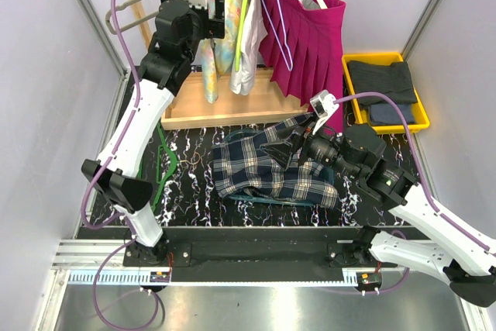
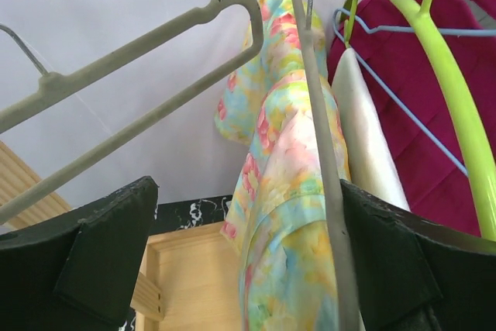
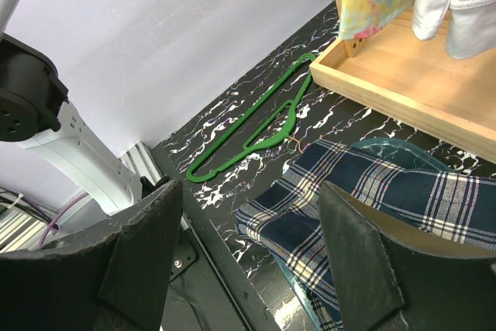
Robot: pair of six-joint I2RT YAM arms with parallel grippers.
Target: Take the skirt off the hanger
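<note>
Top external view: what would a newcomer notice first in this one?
The bright magenta pleated skirt hanging on the wooden rack at the back, then the navy plaid skirt crumpled mid-table on the black marbled top. The right gripper sits open over the plaid skirt's far edge, while the left gripper is raised, open, among the rack's hangers.

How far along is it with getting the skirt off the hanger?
Done: the plaid skirt lies on the table, off the rack. In hand: nothing; the right hand hovers open above it. The green hanger already lies free of the skirt on the table.
</note>
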